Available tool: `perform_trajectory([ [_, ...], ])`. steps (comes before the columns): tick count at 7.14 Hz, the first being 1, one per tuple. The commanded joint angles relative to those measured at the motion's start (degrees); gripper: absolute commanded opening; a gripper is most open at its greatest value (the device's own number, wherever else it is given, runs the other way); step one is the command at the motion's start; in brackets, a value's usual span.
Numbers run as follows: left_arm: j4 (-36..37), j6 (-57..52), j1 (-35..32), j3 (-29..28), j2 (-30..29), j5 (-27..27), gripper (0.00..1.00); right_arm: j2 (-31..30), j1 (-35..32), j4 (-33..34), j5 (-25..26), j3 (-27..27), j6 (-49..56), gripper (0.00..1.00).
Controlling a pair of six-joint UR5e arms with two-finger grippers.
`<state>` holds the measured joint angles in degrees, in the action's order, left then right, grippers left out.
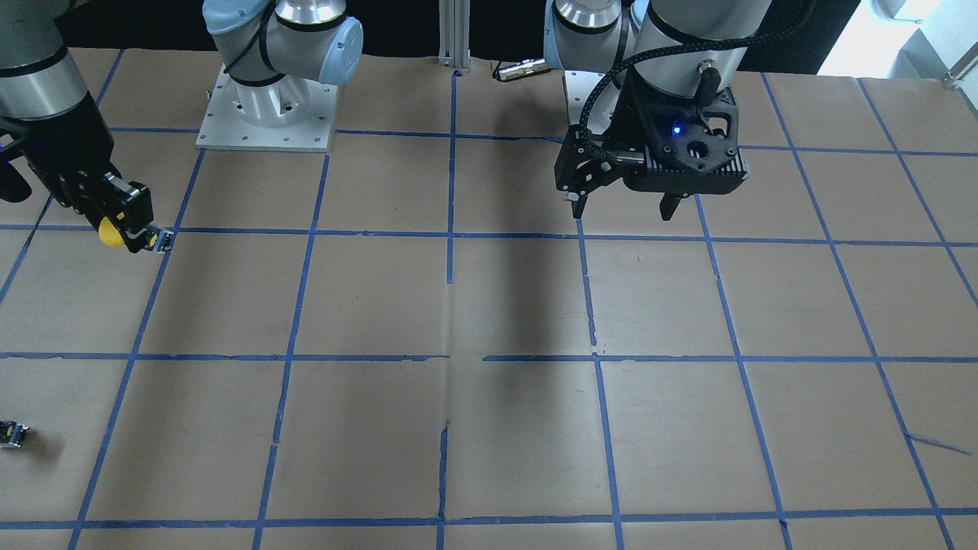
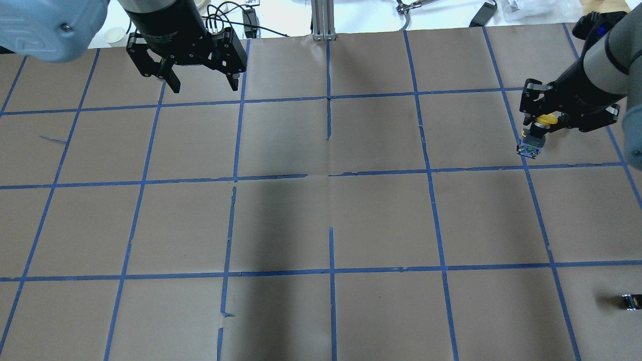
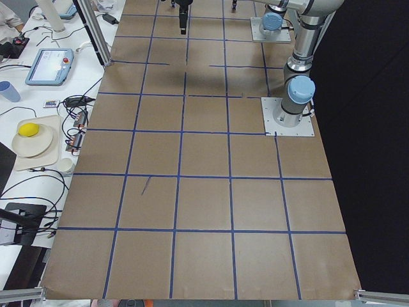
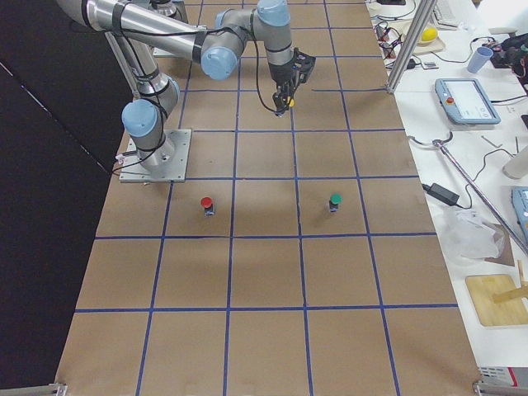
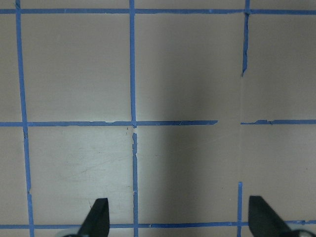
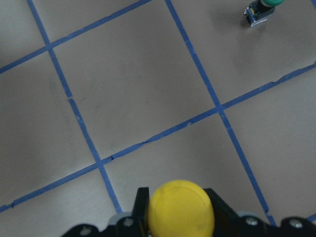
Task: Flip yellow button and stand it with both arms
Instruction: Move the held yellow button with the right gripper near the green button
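My right gripper (image 2: 539, 125) is shut on the yellow button (image 2: 546, 119) and holds it above the table at the far right of the overhead view. The button is tilted, its grey-black body (image 2: 530, 144) sticking out past the fingertips. In the front-facing view the gripper (image 1: 126, 229) and the button's cap (image 1: 111, 233) are at the left edge. The right wrist view shows the cap (image 6: 181, 210) between the jaws. My left gripper (image 2: 205, 86) hangs open and empty over the table near its base; it also shows in the front-facing view (image 1: 623, 212) and the left wrist view (image 5: 180, 219).
A red-capped button (image 4: 206, 204) and a green-capped button (image 4: 334, 200) stand on the brown paper with its blue tape grid. The green one shows in the right wrist view (image 6: 259, 10). A small dark part (image 2: 629, 302) lies at the overhead view's right edge.
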<state>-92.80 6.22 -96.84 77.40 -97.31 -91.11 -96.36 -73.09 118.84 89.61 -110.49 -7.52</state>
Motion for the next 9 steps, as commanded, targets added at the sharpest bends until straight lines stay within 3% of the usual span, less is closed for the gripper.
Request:
perform_trajectory([
  [1,0.16,-0.68,0.16,-0.41,-0.24,-1.26,1.0,0.03,2.77,15.92,2.58,-7.78,4.42,0.12],
  [5,3.75,-1.47,0.6,1.25,-0.25,-0.3,1.0,4.76,3.66,28.51,9.34,-10.18,4.71,0.12],
  [6,6.2,-5.39,1.38,4.66,0.71,-0.21,0.99,6.26,3.83,33.68,9.62,-12.1,4.97,0.12],
  [9,8.25,-5.61,2.8,5.39,1.86,0.32,1.0,8.2,7.08,35.4,9.71,-13.78,3.84,0.12],
])
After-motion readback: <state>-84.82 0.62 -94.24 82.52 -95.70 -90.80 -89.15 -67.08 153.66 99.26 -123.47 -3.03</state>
